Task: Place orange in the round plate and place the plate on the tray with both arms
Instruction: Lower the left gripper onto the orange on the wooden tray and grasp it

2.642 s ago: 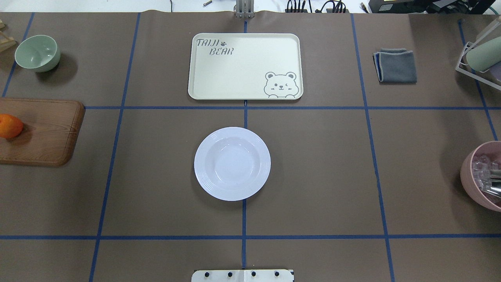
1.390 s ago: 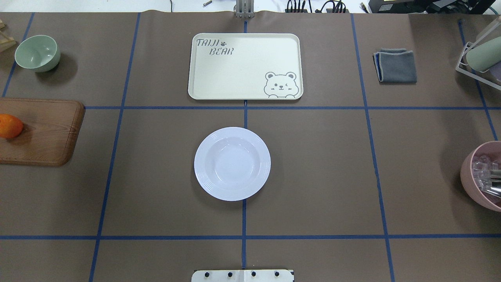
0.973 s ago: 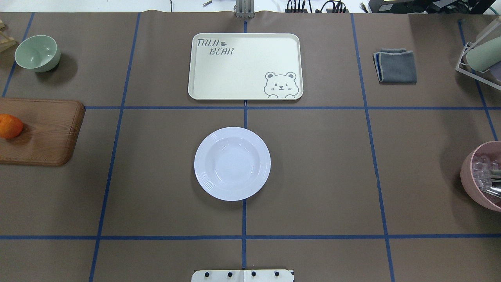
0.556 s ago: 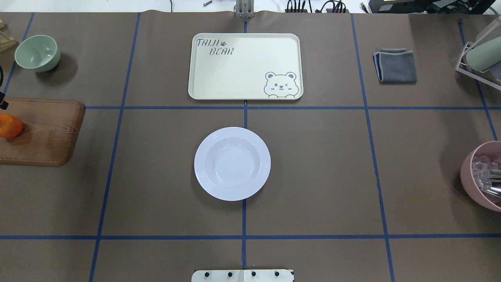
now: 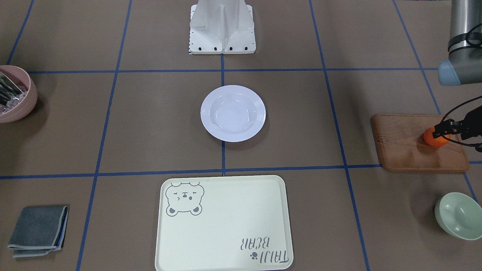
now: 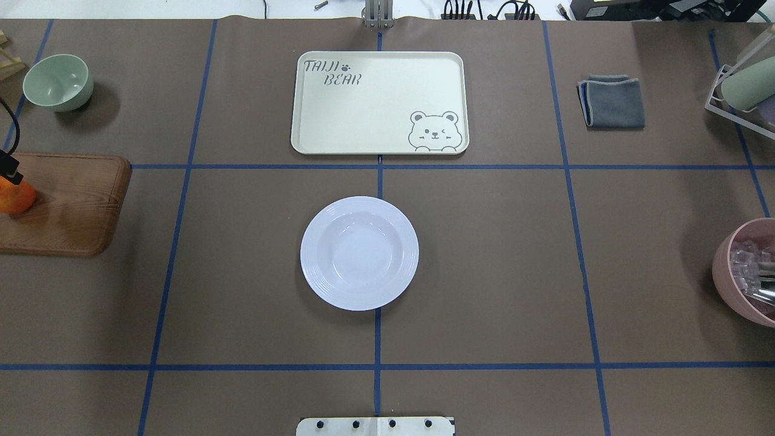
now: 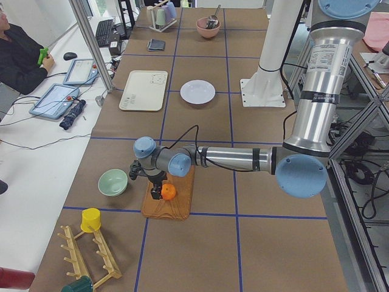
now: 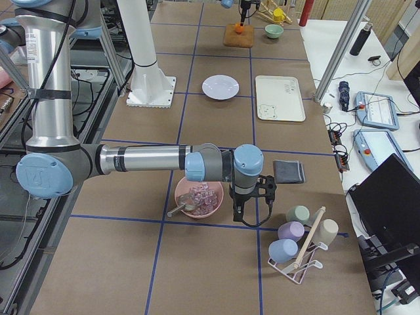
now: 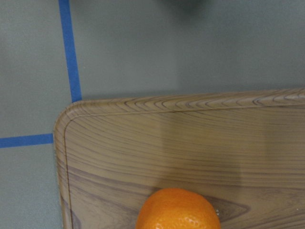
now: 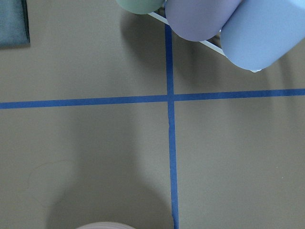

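Note:
The orange [image 5: 433, 140] lies on a brown wooden board [image 5: 403, 146] at the table's left end, and it fills the bottom edge of the left wrist view [image 9: 178, 210]. My left gripper [image 5: 442, 130] hovers right over the orange; its fingers are open. The white round plate [image 6: 359, 252] sits empty at the table's middle. Beyond it lies the cream tray [image 6: 378, 103], also empty. My right gripper [image 8: 237, 211] hangs low between a pink bowl and a mug rack at the far right end; it is open.
A pale green bowl [image 5: 457, 215] stands beside the board. A pink bowl [image 5: 13, 94] of clear pieces, a folded grey cloth [image 5: 37, 230] and a mug rack [image 8: 298, 243] occupy the right end. The robot's white base [image 5: 222, 26] is on the near side of the plate. A person sits at a side desk [image 7: 18, 55].
A black part of my left gripper with its cable has come in at the overhead view's left edge, over the orange. Plate, tray and orange have not moved.

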`<state>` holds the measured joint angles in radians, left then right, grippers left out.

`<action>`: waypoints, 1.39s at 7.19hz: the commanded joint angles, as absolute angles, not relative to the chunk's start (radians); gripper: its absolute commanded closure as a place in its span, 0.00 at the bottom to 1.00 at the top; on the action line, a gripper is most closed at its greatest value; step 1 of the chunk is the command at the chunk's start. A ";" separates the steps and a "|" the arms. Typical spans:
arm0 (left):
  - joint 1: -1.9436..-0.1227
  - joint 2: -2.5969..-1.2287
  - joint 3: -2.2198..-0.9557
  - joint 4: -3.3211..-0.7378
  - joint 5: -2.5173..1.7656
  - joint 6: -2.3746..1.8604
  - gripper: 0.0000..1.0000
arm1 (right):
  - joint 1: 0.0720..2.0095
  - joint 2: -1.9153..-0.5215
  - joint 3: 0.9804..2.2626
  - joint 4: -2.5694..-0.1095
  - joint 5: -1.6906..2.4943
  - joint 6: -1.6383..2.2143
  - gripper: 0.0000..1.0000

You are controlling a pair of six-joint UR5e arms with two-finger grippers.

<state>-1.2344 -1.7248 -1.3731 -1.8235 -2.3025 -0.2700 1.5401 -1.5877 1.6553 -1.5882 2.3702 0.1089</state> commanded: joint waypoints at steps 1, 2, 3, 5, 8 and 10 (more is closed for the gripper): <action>-1.212 -1.732 -1.301 -1.918 -2.301 -0.270 0.02 | 1.540 -1.595 1.660 -1.586 2.375 0.109 0.00; -1.195 -1.733 -1.258 -1.962 -2.301 -0.275 0.02 | 1.540 -1.595 1.655 -1.586 2.373 0.109 0.00; -1.189 -1.733 -1.259 -1.963 -2.301 -0.275 0.02 | 1.540 -1.597 1.657 -1.585 2.372 0.109 0.00; -1.187 -1.733 -1.275 -1.962 -2.307 -0.278 0.03 | 1.540 -1.595 1.658 -1.585 2.373 0.109 0.00; -1.189 -1.720 -1.284 -1.953 -2.310 -0.276 0.03 | 1.540 -1.594 1.660 -1.586 2.375 0.109 0.00; -1.189 -1.717 -1.295 -1.950 -2.310 -0.276 0.03 | 1.540 -1.598 1.664 -1.589 2.378 0.109 0.00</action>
